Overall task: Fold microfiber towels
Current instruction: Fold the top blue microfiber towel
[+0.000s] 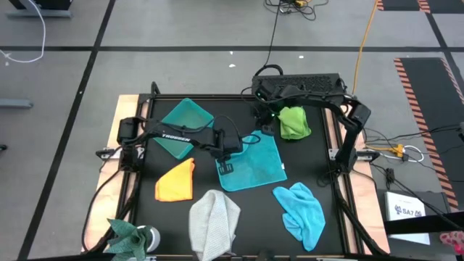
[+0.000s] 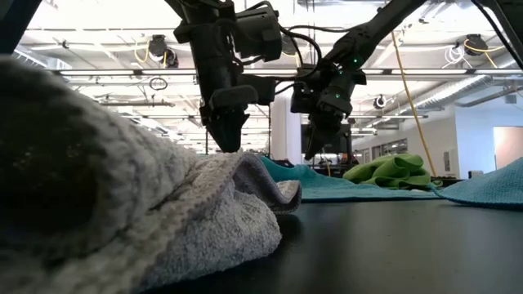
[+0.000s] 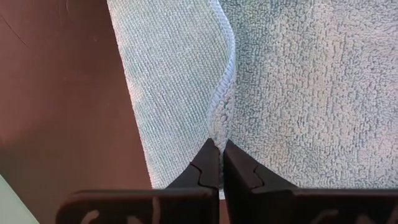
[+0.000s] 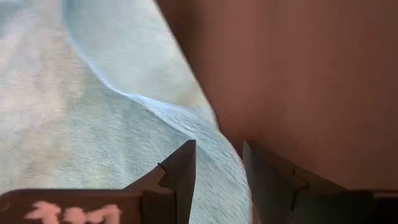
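From my overhead feed, the teal towel (image 1: pixel 254 165) lies spread flat at the centre of the table (image 1: pixel 348 217), and both arms are on it. My left gripper (image 1: pixel 226 166) sits at the towel's 9 o'clock edge; in the left wrist view its fingers (image 3: pixel 208 168) are pressed together with the hemmed edge of the teal towel (image 3: pixel 217 112) right at their tips, where a flap is folded over. I cannot tell if any cloth is actually pinched between them.

My right gripper (image 1: pixel 259 125) is at the towel's 12 o'clock corner. Its wrist view shows the fingers (image 4: pixel 180 171) standing apart, with a raised ridge of the towel's edge (image 4: pixel 217 168) running into the gap between them; nothing is clamped.

The other towels ring the teal one: the lime green towel (image 1: pixel 293 122) bunched at 1 o'clock, the light blue towel (image 1: pixel 302 209) crumpled at 5 o'clock, the light grey towel (image 1: pixel 214 222) heaped at 7 o'clock, and the orange-yellow towel (image 1: pixel 176 181) lying folded at 9 o'clock. A teal bin (image 1: pixel 185 126) rests at 10 o'clock, under the left arm.

In the low view the grey towel (image 2: pixel 122 196) fills the foreground, with both grippers down at the cloth behind it.
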